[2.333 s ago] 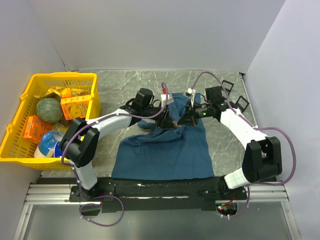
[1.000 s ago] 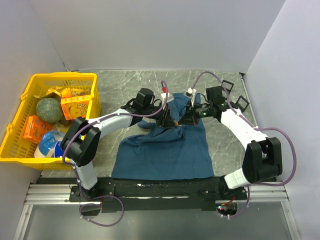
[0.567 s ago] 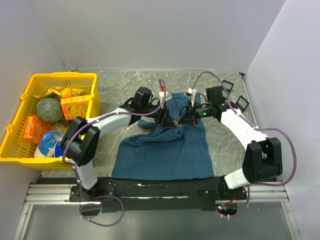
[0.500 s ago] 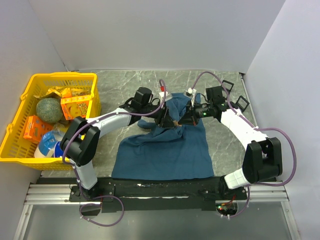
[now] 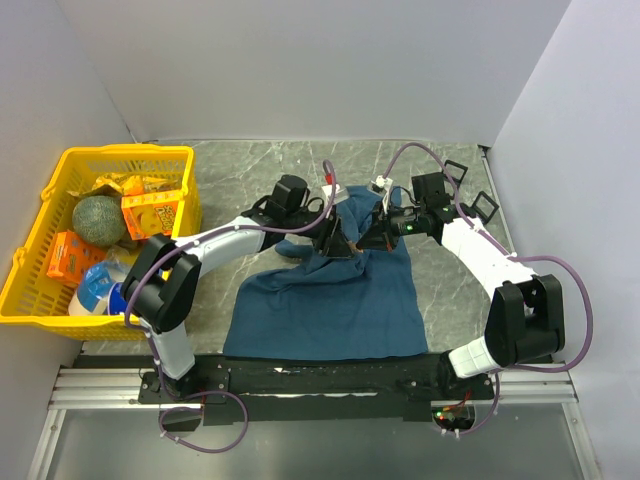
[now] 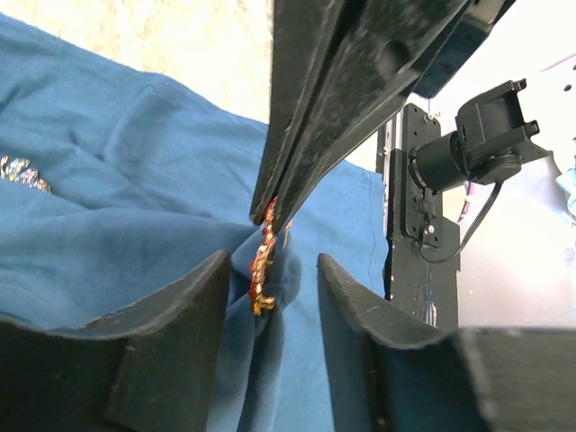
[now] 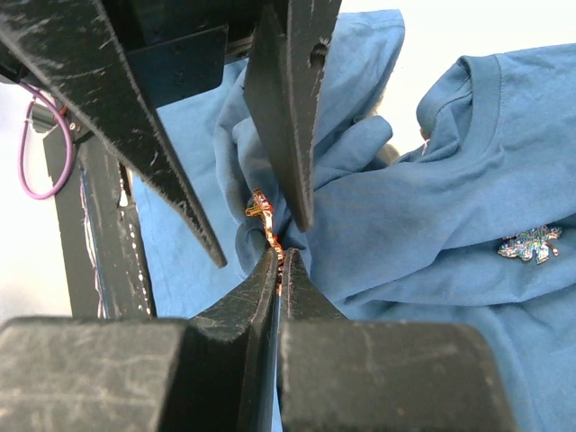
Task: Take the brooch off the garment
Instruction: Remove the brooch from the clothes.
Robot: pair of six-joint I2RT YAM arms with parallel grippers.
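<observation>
Left wrist shows left gripper (image 6: 273, 264) parted around brooch (image 6: 261, 281), right gripper (image 6: 270, 211) clenching it; overhead blurs this.

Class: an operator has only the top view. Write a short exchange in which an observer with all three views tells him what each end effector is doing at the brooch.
Operator: Is the brooch gripped?
Observer: Yes. The right end effector is shut on the top of the brooch.
Operator: And the left one?
Observer: The left end effector is open and straddles the brooch without clamping it.
</observation>
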